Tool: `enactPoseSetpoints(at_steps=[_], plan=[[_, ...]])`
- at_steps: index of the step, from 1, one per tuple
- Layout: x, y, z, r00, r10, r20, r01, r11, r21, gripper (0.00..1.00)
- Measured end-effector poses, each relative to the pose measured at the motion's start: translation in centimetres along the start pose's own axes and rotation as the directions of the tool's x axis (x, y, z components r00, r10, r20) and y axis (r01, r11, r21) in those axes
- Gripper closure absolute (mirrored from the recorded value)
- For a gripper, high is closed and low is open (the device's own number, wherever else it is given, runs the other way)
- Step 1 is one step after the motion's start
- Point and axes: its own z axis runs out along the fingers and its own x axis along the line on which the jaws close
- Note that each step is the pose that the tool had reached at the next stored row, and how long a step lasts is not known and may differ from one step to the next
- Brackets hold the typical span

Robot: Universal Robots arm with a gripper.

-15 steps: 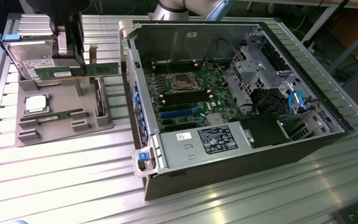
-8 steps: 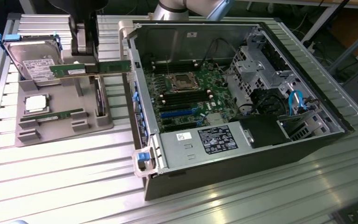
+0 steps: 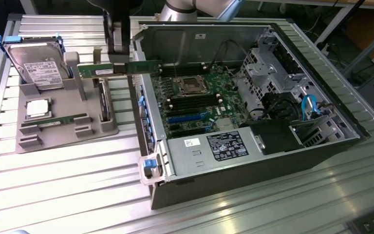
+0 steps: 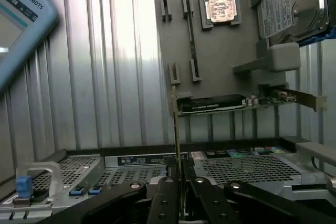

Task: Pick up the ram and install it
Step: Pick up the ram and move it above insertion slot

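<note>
My gripper [image 3: 119, 59] is shut on the ram [image 3: 117, 68], a thin green stick held level in the air. It hangs above the gap between the grey holder tray [image 3: 64, 139] and the near wall of the open computer case [image 3: 149, 112]. In the wrist view the ram [image 4: 176, 140] shows edge-on as a thin line rising from between the dark fingers [image 4: 167, 199]. A second ram stick [image 3: 54, 121] lies in its slot on the tray, and is also seen in the wrist view [image 4: 190, 35]. The motherboard [image 3: 196, 105] with its dark memory slots lies open inside the case.
On the tray sit a silver CPU chip [image 3: 37, 108], a hard drive [image 3: 37, 66] in a blue frame and an expansion card [image 3: 103, 105] on edge. The case holds a power supply [image 3: 223, 146], drive cages and cables [image 3: 307, 105]. A teach pendant [image 4: 21, 19] lies on the slatted table.
</note>
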Motion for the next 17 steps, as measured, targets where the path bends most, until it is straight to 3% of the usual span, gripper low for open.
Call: enactPoseSetpoints(at_steps=[10,13,17], plan=[[-0.2,-3.64,-0.41,1.0000,-0.003,0.0000,0.003,1.0000,0.0000,0.86],[-0.3,-5.54,-0.61,1.0000,-0.003,-0.0001,0.003,1.0000,0.0000,0.86],[-0.4,-7.16,-0.76,1.0000,-0.003,0.0000,0.003,1.0000,0.0000,0.86]])
